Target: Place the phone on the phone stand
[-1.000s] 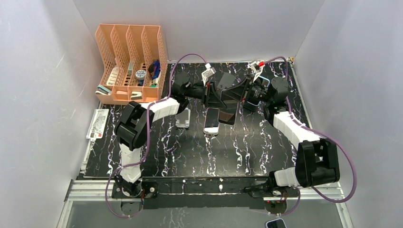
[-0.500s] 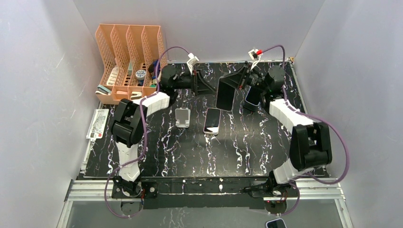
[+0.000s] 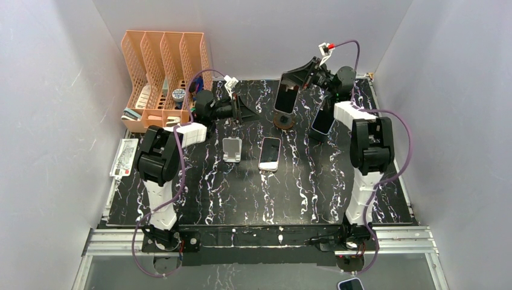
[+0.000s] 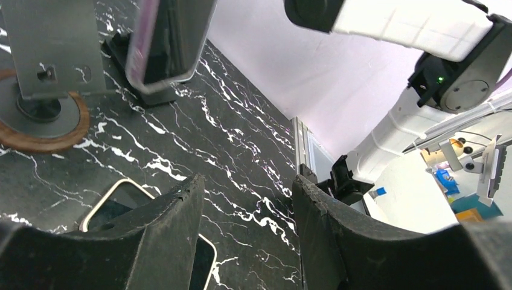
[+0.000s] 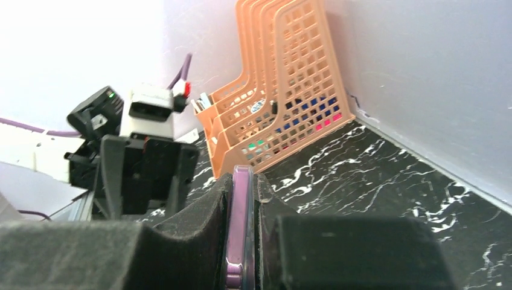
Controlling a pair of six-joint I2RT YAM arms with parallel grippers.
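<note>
My right gripper [image 3: 297,80] is shut on a purple-edged phone [image 3: 285,95] and holds it upright in the air at the back of the table, just above the phone stand's round wooden base [image 3: 282,122]. In the right wrist view the phone's edge [image 5: 240,235] is pinched between both pads. My left gripper [image 3: 246,109] is open and empty, to the left of the stand. The left wrist view shows the grey stand post and wooden ring [image 4: 43,112] beyond my open gripper [image 4: 247,187].
A gold-rimmed phone [image 3: 270,153] lies flat mid-table, beside a small clear stand [image 3: 232,150]. Another phone [image 3: 322,122] leans on a black holder right of the stand. An orange file rack [image 3: 166,78] stands at the back left. A card [image 3: 124,158] lies at the left edge.
My right gripper has raised the phone and carried it back, tipping it upright over the stand. My left gripper has pulled away to the left, toward the rack.
</note>
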